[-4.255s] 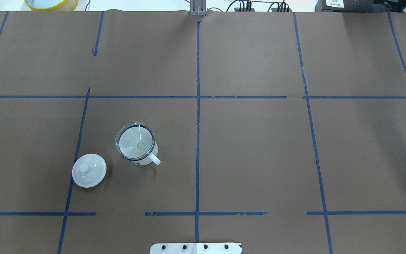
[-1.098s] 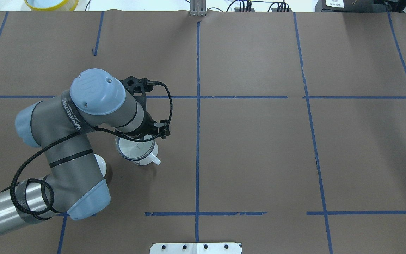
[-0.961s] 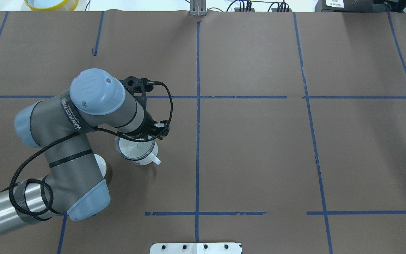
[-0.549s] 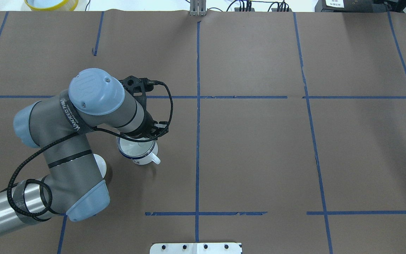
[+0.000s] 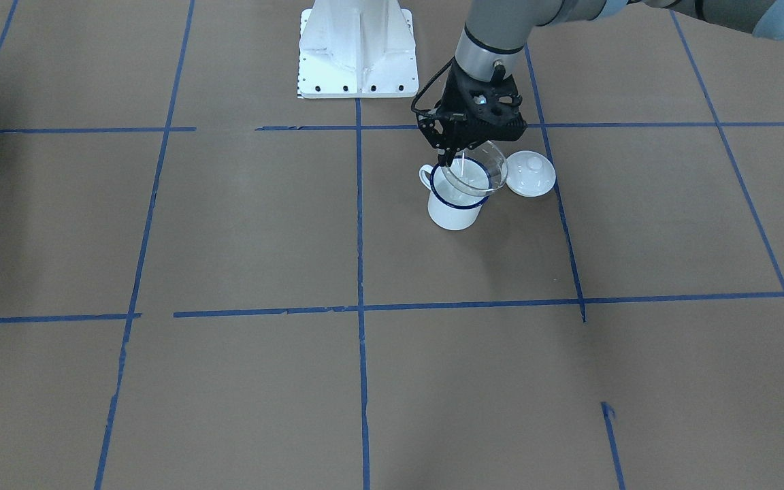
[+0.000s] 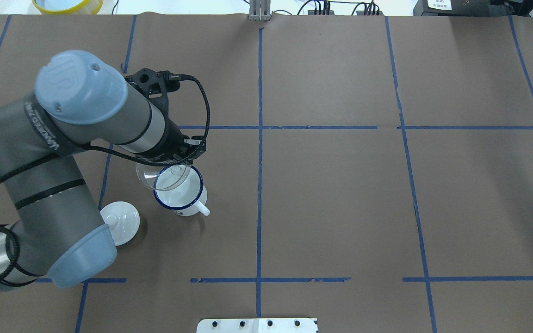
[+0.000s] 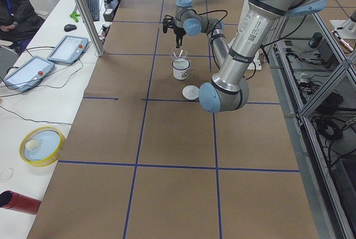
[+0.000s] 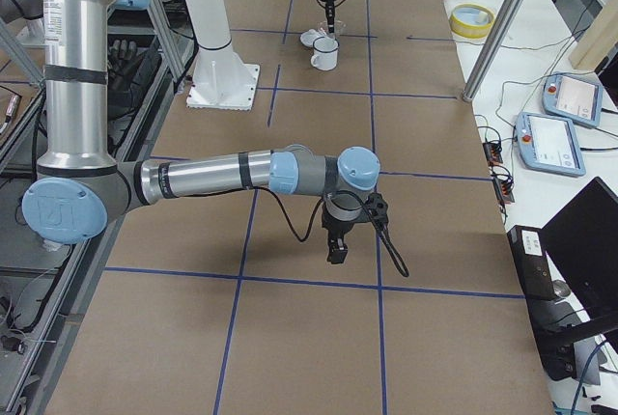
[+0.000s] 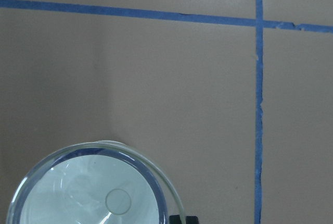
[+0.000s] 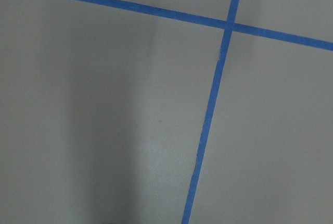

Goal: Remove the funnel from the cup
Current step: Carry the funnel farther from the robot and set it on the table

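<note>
The clear funnel point(image 6: 154, 174) hangs tilted in the air, just above the cup and shifted to its far-left side. The cup point(image 6: 181, 198), a white mug with a dark blue rim, stands upright on the brown table. My left gripper point(image 6: 184, 156) is shut on the funnel's rim at its right side. In the front-facing view the funnel point(image 5: 482, 171) overlaps the cup point(image 5: 455, 215) under the left gripper point(image 5: 452, 151). The left wrist view shows the funnel point(image 9: 93, 195) from above. My right gripper point(image 8: 335, 246) shows in the right side view; I cannot tell whether it is open or shut.
A white domed lid point(image 6: 122, 221) with a knob lies on the table left of the cup, partly under my left arm. A yellow-rimmed bowl point(image 6: 67, 4) sits beyond the far edge. The robot's base plate point(image 6: 257, 325) is at the near edge. Blue tape lines cross the table.
My left arm came in over the cup and closed on the funnel's rim. Since half a second ago it has risen and moved far-left, lifting the funnel off the cup.
</note>
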